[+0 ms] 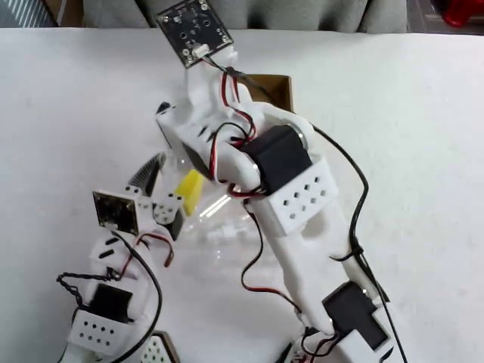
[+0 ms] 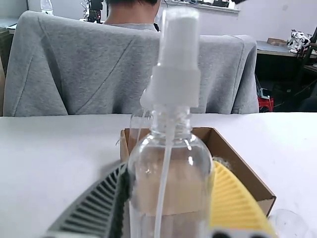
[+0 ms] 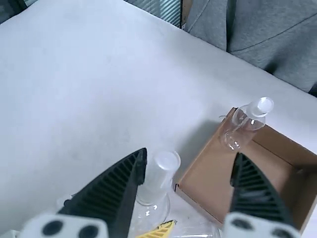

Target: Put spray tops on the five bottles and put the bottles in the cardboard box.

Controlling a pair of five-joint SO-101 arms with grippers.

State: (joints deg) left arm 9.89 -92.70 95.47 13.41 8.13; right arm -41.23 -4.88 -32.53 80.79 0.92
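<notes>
Here, the right arm [image 1: 295, 198] hides most of the cardboard box [image 1: 278, 89]. The left pincer [image 2: 167, 201] holds the bottle [image 2: 168, 171]; the right pincer [image 3: 189, 157] is wide above it.

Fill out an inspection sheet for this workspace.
Surface: white table.
Job's things: one bottle with spray top held in the left gripper; second bottle, also topped, in the cardboard box.
Clutter: nothing seen.
Grippers: left gripper jaws shut on the bottle; right gripper jaws open above its spray top.
Cables: red and black wires along both arms.
Surroundings: grey jacket draped behind the table.
</notes>
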